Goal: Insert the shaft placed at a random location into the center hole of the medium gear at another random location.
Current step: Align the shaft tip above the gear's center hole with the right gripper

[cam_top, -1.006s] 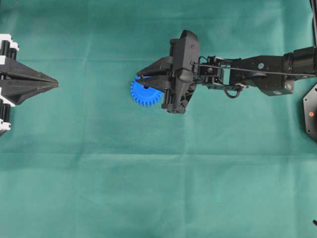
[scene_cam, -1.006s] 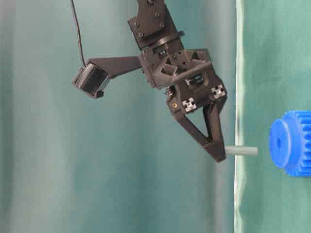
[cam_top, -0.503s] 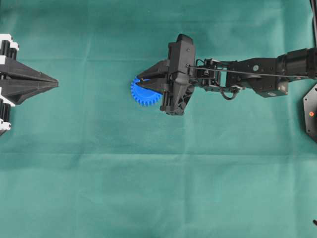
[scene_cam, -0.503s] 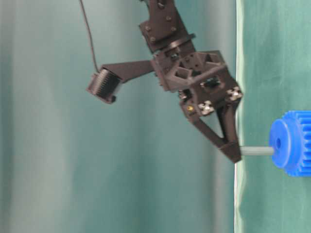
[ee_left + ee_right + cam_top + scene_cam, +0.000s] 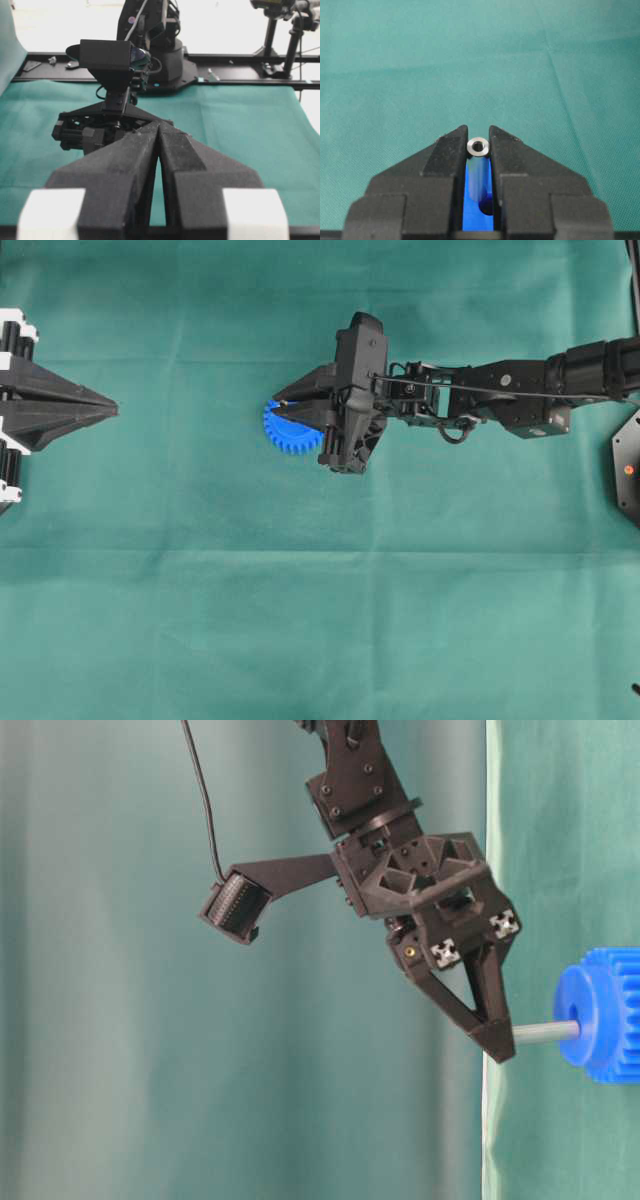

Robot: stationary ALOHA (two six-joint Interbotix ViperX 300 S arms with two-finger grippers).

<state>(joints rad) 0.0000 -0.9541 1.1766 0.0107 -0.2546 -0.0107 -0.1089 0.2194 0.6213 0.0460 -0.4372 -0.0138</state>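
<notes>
The medium gear (image 5: 288, 432), bright blue and toothed, lies flat on the green cloth; it also shows at the right edge of the table-level view (image 5: 606, 1016). My right gripper (image 5: 281, 408) (image 5: 497, 1044) (image 5: 478, 135) hangs over it, shut on the shaft (image 5: 546, 1032) (image 5: 478, 147), a short silvery pin held square to the gear's face. The pin's free end meets the hub at the center hole (image 5: 489, 206); how deep it sits cannot be told. Blue gear face (image 5: 474, 215) fills the gap between the jaws. My left gripper (image 5: 112, 410) (image 5: 159, 127) stays shut and empty at the far left.
Green cloth (image 5: 320, 620) covers the whole table. A black fixture (image 5: 628, 468) sits at the right edge. The right arm (image 5: 500, 400) stretches in from the right, with the left arm's base far from the gear.
My right gripper has moved toward the gear with the shaft. The pin's end, apart from the hub a second ago, now touches it at the hole. The left gripper has not moved.
</notes>
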